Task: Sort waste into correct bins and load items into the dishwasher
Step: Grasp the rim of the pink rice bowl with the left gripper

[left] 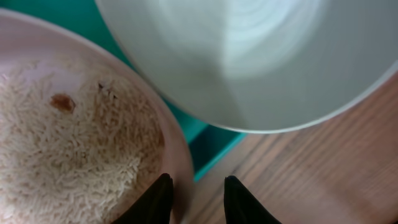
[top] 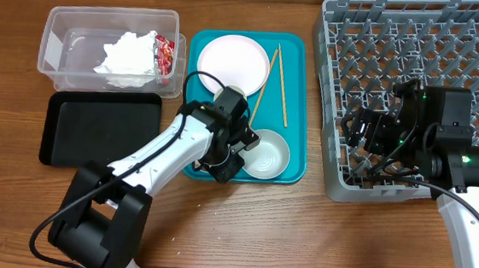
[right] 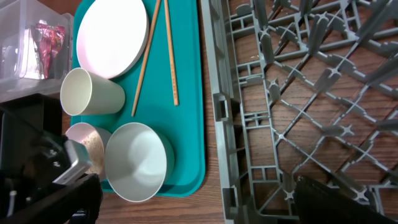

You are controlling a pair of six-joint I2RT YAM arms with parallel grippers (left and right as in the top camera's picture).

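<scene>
My left gripper (left: 196, 180) stands over the near rim of the small white bowl (left: 177, 140), which is full of rice (left: 68, 149). One finger is inside the rim and the other outside, with a gap still showing. The other white bowl (top: 268, 153) sits right beside it on the teal tray (top: 297, 104). The white plate (top: 233, 58), the chopsticks (top: 281, 90) and the white cup (right: 90, 92) lie further back. My right gripper (top: 355, 130) hangs open and empty above the dish rack (top: 384, 43).
The clear tub (top: 67, 43) at the back left holds the crumpled napkin (top: 130, 57) and the snack wrapper (top: 166, 55). In front of it lies the black tray (top: 99, 127). Bare wooden table runs along the front edge.
</scene>
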